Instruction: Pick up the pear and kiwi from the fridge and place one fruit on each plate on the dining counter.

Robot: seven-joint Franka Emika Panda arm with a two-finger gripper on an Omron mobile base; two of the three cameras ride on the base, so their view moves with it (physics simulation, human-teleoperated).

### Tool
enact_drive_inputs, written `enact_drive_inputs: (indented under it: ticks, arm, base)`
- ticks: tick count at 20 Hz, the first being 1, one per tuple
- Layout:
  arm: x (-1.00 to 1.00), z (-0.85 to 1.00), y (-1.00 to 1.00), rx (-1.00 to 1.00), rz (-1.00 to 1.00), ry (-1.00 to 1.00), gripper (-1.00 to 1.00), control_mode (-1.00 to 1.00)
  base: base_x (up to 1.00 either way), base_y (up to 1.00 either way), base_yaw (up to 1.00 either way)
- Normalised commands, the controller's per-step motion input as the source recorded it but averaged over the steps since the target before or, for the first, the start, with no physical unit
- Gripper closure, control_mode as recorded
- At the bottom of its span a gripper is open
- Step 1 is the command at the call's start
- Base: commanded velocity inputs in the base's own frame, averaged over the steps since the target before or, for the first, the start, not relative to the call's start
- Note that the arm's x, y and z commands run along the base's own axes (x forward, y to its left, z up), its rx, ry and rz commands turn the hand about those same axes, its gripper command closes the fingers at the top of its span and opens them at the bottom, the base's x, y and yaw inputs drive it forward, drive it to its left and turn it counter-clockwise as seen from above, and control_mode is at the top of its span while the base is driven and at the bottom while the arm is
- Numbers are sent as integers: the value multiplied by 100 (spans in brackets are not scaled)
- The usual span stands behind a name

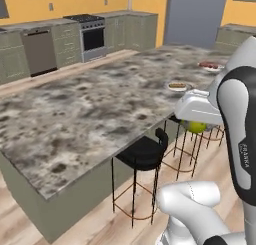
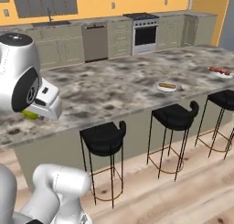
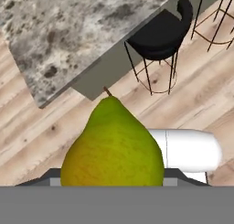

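My gripper [image 1: 195,123] is shut on the pear [image 3: 112,143], a yellow-green fruit with its stem pointing away from the hand. In the base views the pear [image 1: 194,127] [image 2: 30,114] peeks out under the white hand, above the floor just off the near edge of the dining counter [image 1: 90,114] [image 2: 119,86]. The finger tips show on both sides of the fruit in the hand view. Two pale plates lie farther along the counter: one with a hot-dog-like item [image 1: 177,86] [image 2: 168,86], one with reddish pieces [image 1: 211,66] [image 2: 220,72]. The kiwi is out of view.
Black stools [image 1: 145,151] [image 2: 105,138] [image 2: 176,115] line the counter's near side on a wood floor. Wall cabinets, a dishwasher [image 2: 95,41] and a stove [image 1: 92,36] stand behind. A tall grey panel [image 1: 195,16] at the back may be the fridge; I cannot tell.
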Motion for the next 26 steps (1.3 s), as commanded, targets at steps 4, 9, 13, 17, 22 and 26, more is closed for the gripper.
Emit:
enact_drive_inputs:
  ticks: [4, 9, 13, 17, 22, 26]
  arm:
    - [0, 0, 0, 0, 0, 0, 100, 100]
    - [0, 0, 0, 0, 0, 0, 100, 100]
    - [0, 0, 0, 0, 0, 0, 100, 100]
    - [0, 0, 0, 0, 0, 0, 100, 100]
    - [0, 0, 0, 0, 0, 0, 100, 100]
    - [0, 0, 0, 0, 0, 0, 100, 100]
  base:
    - [13, -100, 9]
    - [29, -100, 14]
    - [46, -100, 25]
    - [44, -100, 27]
    - [32, -100, 27]
    - [33, -93, 33]
